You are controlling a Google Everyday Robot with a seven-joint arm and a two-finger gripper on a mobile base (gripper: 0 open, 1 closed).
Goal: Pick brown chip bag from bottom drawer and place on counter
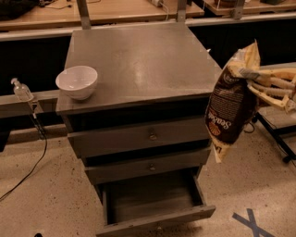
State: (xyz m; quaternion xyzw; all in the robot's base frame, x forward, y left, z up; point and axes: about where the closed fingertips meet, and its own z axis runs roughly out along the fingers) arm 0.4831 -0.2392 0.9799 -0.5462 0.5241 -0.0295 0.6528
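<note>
Right of counter (138, 65) | gripper (247, 78) pinching brown chip bag (229, 111) top | script unreadable

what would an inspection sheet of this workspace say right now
surface: counter scuffed grey, with a white bowl at its left front edge
job's things: brown chip bag hangs in the air right of the counter, not yet on it; bottom drawer pulled open, nothing seen inside
clutter: clear bottle on the ledge left of the cabinet
claw: reaches in from the right, shut on the bag's top end
cables: black cable trailing on the floor at left
surroundings: tan wooden bench behind; blue tape cross on the speckled floor
</note>
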